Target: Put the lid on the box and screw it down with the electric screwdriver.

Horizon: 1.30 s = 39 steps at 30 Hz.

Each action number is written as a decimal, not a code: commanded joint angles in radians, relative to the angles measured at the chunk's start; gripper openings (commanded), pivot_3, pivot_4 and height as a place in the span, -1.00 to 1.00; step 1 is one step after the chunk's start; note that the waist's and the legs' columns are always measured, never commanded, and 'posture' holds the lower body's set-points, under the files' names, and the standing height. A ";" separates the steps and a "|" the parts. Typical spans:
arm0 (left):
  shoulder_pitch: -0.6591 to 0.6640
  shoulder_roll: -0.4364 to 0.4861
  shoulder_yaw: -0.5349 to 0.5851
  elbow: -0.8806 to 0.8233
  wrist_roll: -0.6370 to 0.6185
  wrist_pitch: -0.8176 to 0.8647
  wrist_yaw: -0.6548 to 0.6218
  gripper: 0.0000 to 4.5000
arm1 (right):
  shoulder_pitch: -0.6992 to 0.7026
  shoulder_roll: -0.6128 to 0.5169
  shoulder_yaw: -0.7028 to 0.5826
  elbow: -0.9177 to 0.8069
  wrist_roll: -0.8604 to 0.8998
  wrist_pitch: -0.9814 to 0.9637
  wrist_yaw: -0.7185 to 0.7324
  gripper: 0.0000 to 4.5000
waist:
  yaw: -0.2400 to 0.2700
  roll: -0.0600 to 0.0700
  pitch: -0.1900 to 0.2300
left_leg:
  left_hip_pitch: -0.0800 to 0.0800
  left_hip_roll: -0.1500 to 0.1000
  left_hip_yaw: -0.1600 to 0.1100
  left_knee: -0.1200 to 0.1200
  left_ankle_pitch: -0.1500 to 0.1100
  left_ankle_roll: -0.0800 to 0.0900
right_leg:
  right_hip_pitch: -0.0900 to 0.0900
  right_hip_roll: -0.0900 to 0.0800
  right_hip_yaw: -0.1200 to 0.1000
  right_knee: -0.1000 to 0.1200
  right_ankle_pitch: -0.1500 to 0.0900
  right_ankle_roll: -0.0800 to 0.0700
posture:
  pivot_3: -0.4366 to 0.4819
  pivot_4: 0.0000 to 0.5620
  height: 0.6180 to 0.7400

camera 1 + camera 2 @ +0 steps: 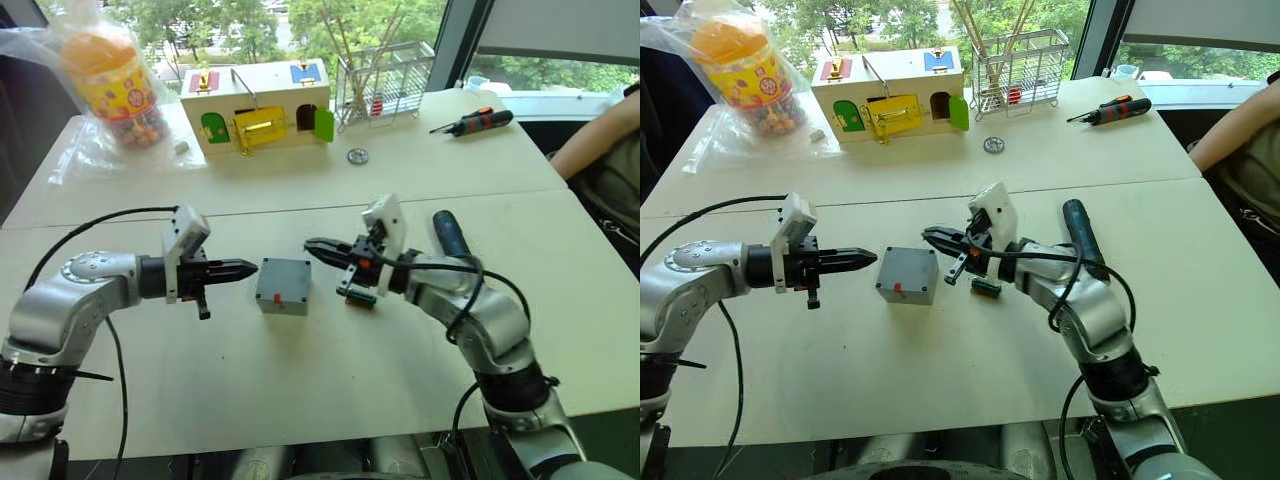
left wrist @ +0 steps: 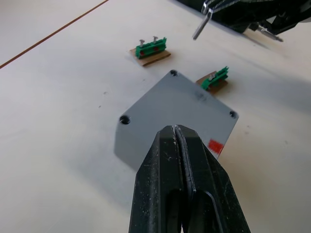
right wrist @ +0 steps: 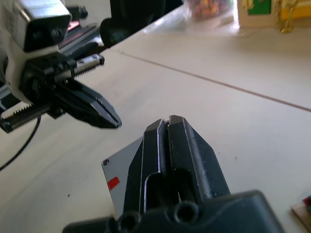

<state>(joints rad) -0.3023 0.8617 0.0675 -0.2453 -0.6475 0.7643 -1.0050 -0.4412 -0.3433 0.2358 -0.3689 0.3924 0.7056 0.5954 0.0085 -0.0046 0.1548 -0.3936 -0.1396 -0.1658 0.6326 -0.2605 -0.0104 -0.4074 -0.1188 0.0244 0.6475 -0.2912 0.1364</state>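
Box (image 1: 283,285) rests on the white tabletop (image 1: 330,380) between the two arms, with the lid (image 2: 177,114) already seated on top; its corner screw holes show in the left wrist view, and whether screws are in them cannot be told. A red mark faces the robot on the box's near side. Left tool (image 1: 240,268) points at the box from just beside it, fingers pressed together and holding nothing. Right tool (image 1: 318,246) points in from the opposite side, closed on a small silver screw. This flanking posture suggests the lid has been aligned and the screwing step has not yet begun. Electric screwdriver (image 1: 449,233) lies on the tabletop behind the right forearm, ungrasped.

Two small green terminal blocks (image 2: 151,47) lie near the box. Farther back stand a wooden toy house (image 1: 256,107), a wire rack (image 1: 385,78), a candy jar (image 1: 113,80) and a red-and-black hand screwdriver (image 1: 480,121). Windows show trees beyond, and a person's arm (image 1: 595,135) rests at the far right edge.
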 commanded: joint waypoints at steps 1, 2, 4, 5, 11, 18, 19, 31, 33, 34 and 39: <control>0.018 0.015 0.040 -0.021 0.008 -0.026 -0.002 -1.00 | -0.027 0.013 0.023 0.019 -0.024 -0.052 0.018 -0.99 | -0.004 0.000 0.000 | 0.000 0.000 0.000 0.000 0.000 0.000 | 0.000 0.000 0.000 0.000 0.000 0.000 | -0.05 -0.47 1.00; 0.023 0.014 0.044 -0.024 0.007 -0.026 0.001 -1.00 | -0.029 0.013 0.028 0.026 -0.029 -0.058 0.023 -0.99 | -0.005 0.000 0.000 | 0.000 0.000 0.000 0.000 0.000 0.000 | 0.001 0.000 0.000 0.000 0.000 0.000 | -0.05 -0.47 1.00; 0.033 0.011 0.050 -0.033 0.003 -0.025 0.009 -1.00 | -0.029 0.015 0.034 0.038 -0.037 -0.066 0.027 -0.99 | -0.006 0.000 0.000 | 0.000 0.000 0.000 0.000 0.001 -0.002 | 0.000 0.000 0.000 0.002 0.000 0.000 | -0.05 -0.47 1.00; 0.039 0.009 0.052 -0.039 0.001 -0.023 0.013 -1.00 | -0.027 0.014 0.035 0.041 -0.041 -0.069 0.029 -0.99 | -0.007 0.000 0.000 | 0.000 0.001 0.000 0.000 0.001 -0.002 | 0.000 0.000 0.000 0.002 0.000 -0.001 | -0.05 -0.47 1.00; 0.059 0.000 0.058 -0.067 -0.005 -0.015 0.033 -1.00 | -0.015 0.009 0.033 0.055 -0.055 -0.077 0.042 -0.99 | -0.021 0.000 0.000 | 0.000 0.001 0.000 -0.001 0.002 -0.003 | 0.000 0.000 0.000 0.002 0.001 -0.001 | -0.05 -0.47 1.00; 0.048 -0.008 0.043 -0.066 0.002 -0.017 0.039 -1.00 | -0.004 0.013 0.039 0.080 -0.074 -0.091 0.049 -0.99 | -0.023 0.000 0.000 | 0.000 0.002 0.000 -0.002 0.002 -0.003 | 0.000 0.000 0.000 0.002 0.001 -0.001 | -0.05 -0.47 1.00; 0.046 -0.008 0.041 -0.064 0.004 -0.019 0.039 -1.00 | -0.002 0.014 0.040 0.080 -0.076 -0.091 0.050 -0.99 | -0.023 0.000 0.000 | 0.000 0.002 0.000 -0.002 0.002 -0.003 | 0.000 0.000 0.000 0.002 0.001 -0.001 | -0.05 -0.47 1.00; 0.044 -0.014 0.017 -0.061 0.031 -0.031 0.036 -1.00 | -0.006 0.033 0.050 0.100 -0.089 -0.105 0.049 -0.99 | -0.023 0.000 0.000 | 0.000 0.002 0.000 -0.002 0.002 -0.003 | 0.000 0.000 0.000 0.002 0.001 -0.001 | -0.05 -0.47 1.00; 0.042 -0.017 0.015 -0.059 0.034 -0.031 0.036 -1.00 | -0.006 0.034 0.054 0.111 -0.095 -0.111 0.050 -0.99 | -0.023 0.000 0.000 | 0.000 0.002 0.000 -0.002 0.002 -0.003 | 0.000 0.000 0.000 0.002 0.001 -0.001 | -0.05 -0.47 1.00; 0.042 -0.017 0.014 -0.059 0.035 -0.031 0.036 -1.00 | -0.007 0.035 0.055 0.115 -0.098 -0.113 0.051 -0.99 | -0.023 0.000 0.000 | 0.000 0.002 0.000 -0.001 0.002 -0.003 | 0.000 0.001 0.000 0.002 0.001 -0.001 | -0.05 -0.47 1.00; 0.041 -0.019 0.010 -0.057 0.040 -0.036 0.039 -1.00 | -0.010 0.043 0.057 0.146 -0.114 -0.131 0.049 -0.99 | -0.023 0.000 0.000 | 0.000 0.002 0.000 -0.001 0.002 -0.003 | 0.000 0.001 0.000 0.002 0.001 -0.001 | -0.05 -0.47 1.00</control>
<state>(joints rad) -0.2484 0.8391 0.0644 -0.2853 -0.6133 0.7498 -0.9625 -0.4376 -0.3112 0.2918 -0.2075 0.2801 0.5984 0.6426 -0.0144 -0.0046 0.1549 -0.3933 -0.1381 -0.1662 0.6312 -0.2587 -0.0133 -0.4076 -0.1183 0.0245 0.6499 -0.2906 0.1353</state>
